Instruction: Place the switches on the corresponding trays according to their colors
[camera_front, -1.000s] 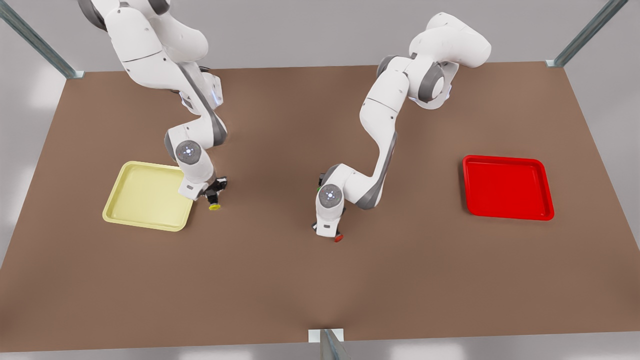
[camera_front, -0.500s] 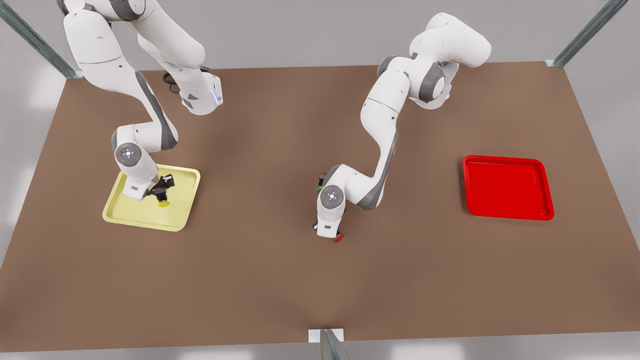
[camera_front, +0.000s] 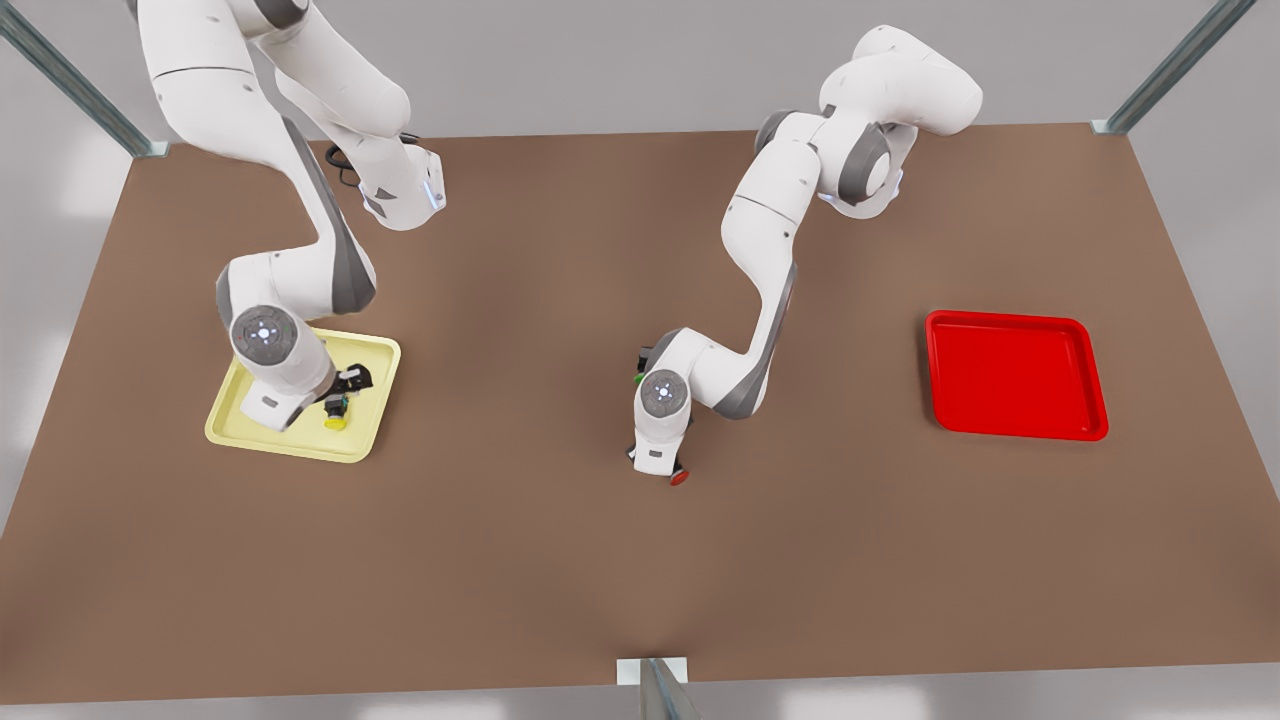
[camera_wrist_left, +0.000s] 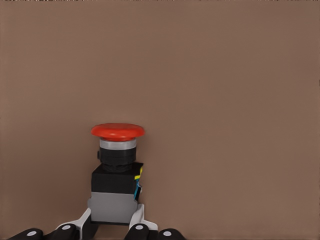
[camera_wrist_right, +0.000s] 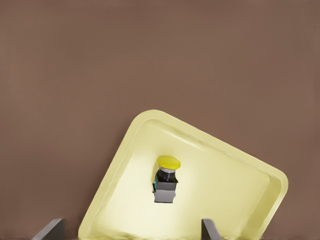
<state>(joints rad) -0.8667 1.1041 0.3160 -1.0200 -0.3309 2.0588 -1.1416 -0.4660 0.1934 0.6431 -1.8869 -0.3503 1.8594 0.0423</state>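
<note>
On the front view's left, the yellow switch (camera_front: 336, 419) lies in the pale yellow tray (camera_front: 232, 420), so by my reckoning half the job is done. The right tool (camera_front: 345, 392) hangs just above it; from its wrist view, its fingers (camera_wrist_right: 50, 230) are spread wide on either side of the switch and touch nothing. That arm looks finished with its part.

Toward the middle of the brown desk (camera_front: 560, 560), the left tool (camera_front: 672, 470) sits low at the red switch (camera_front: 679, 478). Its wrist view shows the fingertips (camera_wrist_left: 137, 216) pressed against both sides of the grey base, the red cap pointing away from the wrist. I cannot tell whether the switch rests on the desk or is lifted off it. A bit of green (camera_front: 637, 378) peeks out beside that arm.

Far on the front view's right, the red tray (camera_front: 1015, 432) has nothing in it, well apart from the red switch. What remains, I judge, is to carry the switch over and set it down there.
</note>
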